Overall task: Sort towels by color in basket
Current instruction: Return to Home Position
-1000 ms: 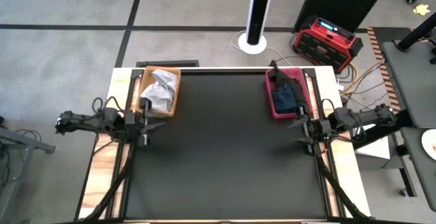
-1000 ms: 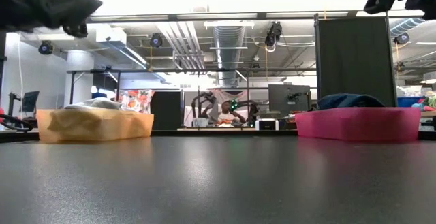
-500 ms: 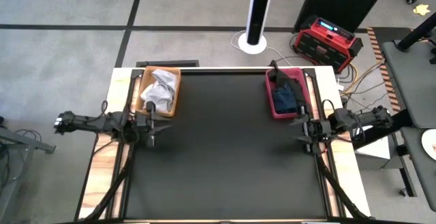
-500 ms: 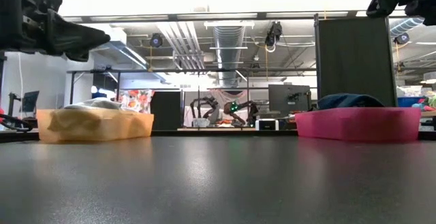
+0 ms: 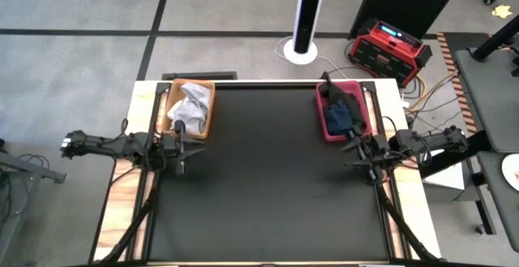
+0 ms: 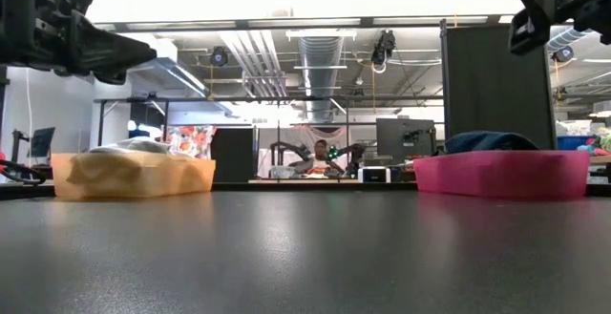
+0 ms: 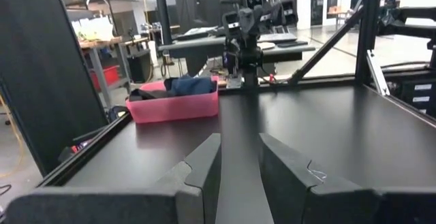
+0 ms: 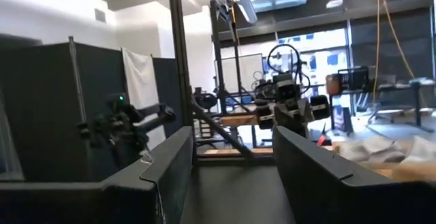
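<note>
Grey-white cloth towels (image 5: pixel 188 109) lie in orange plastic bin (image 5: pixel 211 109) | navy cloth towels (image 5: pixel 345 114) lie in red plastic bin (image 5: pixel 321 117) | left hand (image 5: pixel 180 147), right hand (image 5: pixel 358 150): fingers apart, empty, near bins | homing should retract level, clear of rims.

We see a matt, finely speckled black desk (image 6: pixel 305 257), a smooth plastic orange bin (image 6: pixel 134 176) and red bin (image 6: pixel 501 173), and soft crumpled cloth towels (image 5: pixel 189 109).

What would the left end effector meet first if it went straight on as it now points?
Probably the right end effector, facing it across the bare table; the pink bin sits off that line.
</note>
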Controlling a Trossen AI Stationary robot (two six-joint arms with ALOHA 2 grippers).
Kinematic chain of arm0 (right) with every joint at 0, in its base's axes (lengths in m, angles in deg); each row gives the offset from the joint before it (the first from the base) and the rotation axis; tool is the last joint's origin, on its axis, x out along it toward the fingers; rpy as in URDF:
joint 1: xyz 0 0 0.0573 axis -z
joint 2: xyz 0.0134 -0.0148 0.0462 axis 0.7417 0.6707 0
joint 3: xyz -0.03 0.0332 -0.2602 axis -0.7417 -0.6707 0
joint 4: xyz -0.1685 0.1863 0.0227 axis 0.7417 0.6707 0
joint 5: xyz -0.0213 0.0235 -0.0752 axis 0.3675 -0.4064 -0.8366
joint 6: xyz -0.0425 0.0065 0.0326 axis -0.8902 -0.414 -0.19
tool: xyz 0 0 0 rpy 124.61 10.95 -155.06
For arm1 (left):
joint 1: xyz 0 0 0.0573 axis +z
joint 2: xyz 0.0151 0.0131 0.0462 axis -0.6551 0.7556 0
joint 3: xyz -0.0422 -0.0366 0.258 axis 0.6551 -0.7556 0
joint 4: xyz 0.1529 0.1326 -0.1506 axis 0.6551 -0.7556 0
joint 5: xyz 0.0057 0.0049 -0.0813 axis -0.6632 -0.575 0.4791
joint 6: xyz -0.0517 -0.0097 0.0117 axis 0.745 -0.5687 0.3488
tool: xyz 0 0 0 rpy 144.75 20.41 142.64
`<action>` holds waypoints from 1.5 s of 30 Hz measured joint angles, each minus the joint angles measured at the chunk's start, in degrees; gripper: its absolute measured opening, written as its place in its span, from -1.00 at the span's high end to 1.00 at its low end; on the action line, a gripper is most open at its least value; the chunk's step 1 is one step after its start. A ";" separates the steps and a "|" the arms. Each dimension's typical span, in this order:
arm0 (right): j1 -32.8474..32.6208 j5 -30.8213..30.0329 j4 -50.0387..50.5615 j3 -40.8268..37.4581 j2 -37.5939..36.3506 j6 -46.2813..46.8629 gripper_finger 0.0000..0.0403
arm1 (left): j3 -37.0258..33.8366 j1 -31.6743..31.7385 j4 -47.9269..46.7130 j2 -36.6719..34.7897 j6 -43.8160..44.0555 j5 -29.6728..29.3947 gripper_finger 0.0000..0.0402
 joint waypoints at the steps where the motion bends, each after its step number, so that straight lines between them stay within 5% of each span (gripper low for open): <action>1: 0.00 -0.01 0.00 0.00 0.00 1.02 0.03 | 0.00 0.00 -0.10 0.08 0.00 -0.02 0.59; 45: 0.00 0.00 -0.04 -0.04 0.31 2.02 0.03 | 0.00 0.00 0.07 5.88 0.00 -0.02 0.59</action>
